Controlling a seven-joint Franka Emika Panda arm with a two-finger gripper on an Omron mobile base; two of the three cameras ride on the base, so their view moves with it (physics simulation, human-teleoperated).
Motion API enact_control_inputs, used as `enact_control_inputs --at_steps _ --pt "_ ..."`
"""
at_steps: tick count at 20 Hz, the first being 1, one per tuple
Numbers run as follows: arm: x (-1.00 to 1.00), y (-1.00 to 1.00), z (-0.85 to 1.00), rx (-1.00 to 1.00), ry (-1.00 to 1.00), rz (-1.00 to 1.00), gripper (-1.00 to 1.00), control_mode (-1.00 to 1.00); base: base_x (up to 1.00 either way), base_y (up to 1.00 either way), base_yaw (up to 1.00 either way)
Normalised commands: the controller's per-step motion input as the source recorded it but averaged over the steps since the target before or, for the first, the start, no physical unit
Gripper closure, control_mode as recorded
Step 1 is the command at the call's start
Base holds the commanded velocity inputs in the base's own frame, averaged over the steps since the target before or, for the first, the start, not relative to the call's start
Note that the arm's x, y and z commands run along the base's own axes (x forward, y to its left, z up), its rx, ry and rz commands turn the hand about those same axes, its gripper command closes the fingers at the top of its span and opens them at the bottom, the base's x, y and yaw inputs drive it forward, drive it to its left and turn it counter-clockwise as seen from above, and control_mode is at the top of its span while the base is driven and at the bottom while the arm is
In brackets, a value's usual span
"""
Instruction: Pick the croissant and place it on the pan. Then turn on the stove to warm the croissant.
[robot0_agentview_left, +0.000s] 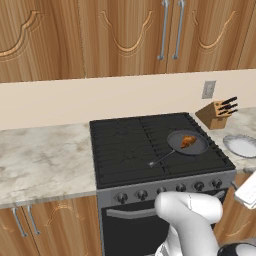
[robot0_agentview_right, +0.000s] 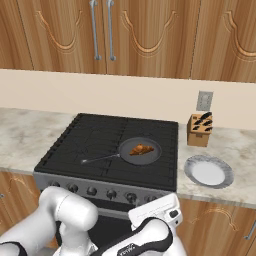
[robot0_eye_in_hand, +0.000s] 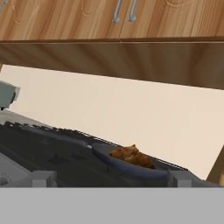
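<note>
Down low in front of the stove (robot0_agentview_left: 150, 150), the gripper (robot0_eye_in_hand: 109, 181) stands spread wide and holds nothing — its finger tips (robot0_eye_in_hand: 43, 178) face the range. Farther on, the croissant (robot0_agentview_right: 141, 149) lies inside the pan (robot0_agentview_right: 150, 157) on the right-hand grates — beyond, a knife block (robot0_agentview_right: 199, 131) stands near the wall.

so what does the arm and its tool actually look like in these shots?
Glossy white rounded arm links with dark joints; the right base view shows a black segment with small white lettering, and a boxy white hand housing with a black spot. No loose cables visible. In the hand view, the tool shows two small grey blocky fingertips.
</note>
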Motion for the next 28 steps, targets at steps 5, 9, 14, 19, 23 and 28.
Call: enact_control_inputs --at_steps 5,9,14,19,23,28 --pt "0.0 -0.01 -0.18 0.03 0.0 -0.07 -1.0 -1.0 0.0 0.0 0.0" --pt "0.0 0.0 -0.15 0.05 0.0 -0.06 -1.0 -1.0 0.0 0.0 0.0" --pt "0.0 0.0 -0.18 0.05 0.01 -0.04 -1.0 -1.0 0.0 0.0 0.0" --pt "0.0 0.0 -0.24 0.05 0.03 -0.01 -1.0 -1.0 0.0 0.0 0.0" --pt "0.03 0.0 -0.24 0.06 0.06 0.0 -1.0 -1.0 0.0 0.0 0.0" --pt "0.11 0.0 -0.19 0.06 0.08 0.0 -1.0 -1.0 0.0 0.0 0.0"
